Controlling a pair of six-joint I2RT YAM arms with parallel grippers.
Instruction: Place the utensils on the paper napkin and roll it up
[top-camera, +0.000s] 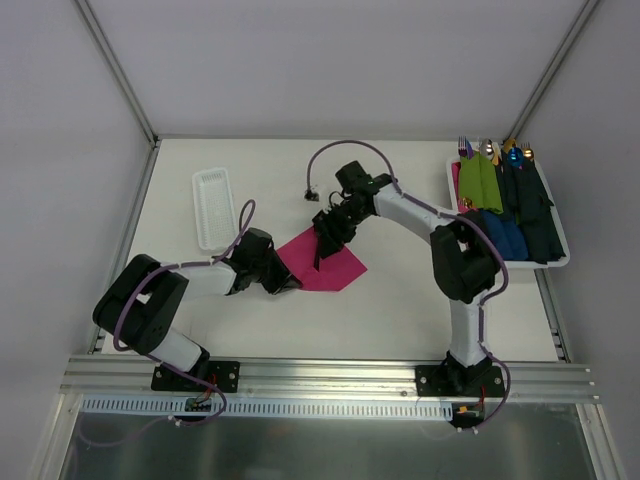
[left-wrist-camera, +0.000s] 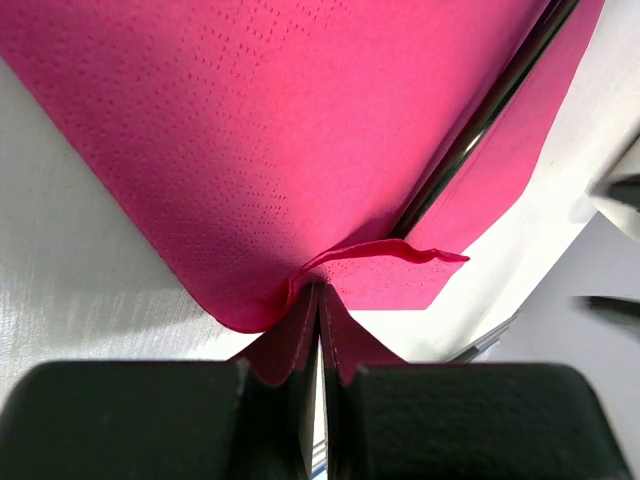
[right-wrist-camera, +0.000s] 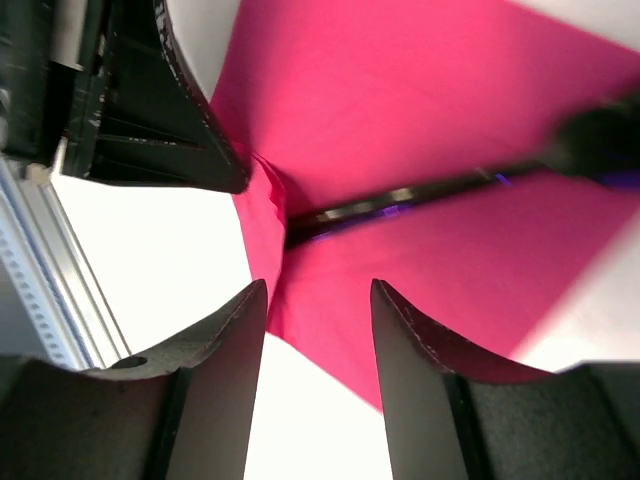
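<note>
Left gripper: clamped tight on the near-left corner of the paper napkin.
Right gripper: jaws apart, holding nothing, just over the napkin.
Paper napkin: spread mid-table, pinched corner lifted.
Utensil: dark, slim, lying across the napkin.

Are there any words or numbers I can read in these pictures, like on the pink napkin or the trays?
No text to quote: no word, number or sign can be read in any view.
The pink napkin: plain, only tiny pressed dots.
The white tray: no print shows.
The rolled bundles: no labels show.
The arm bases: the small parts there are too tiny to tell.
</note>
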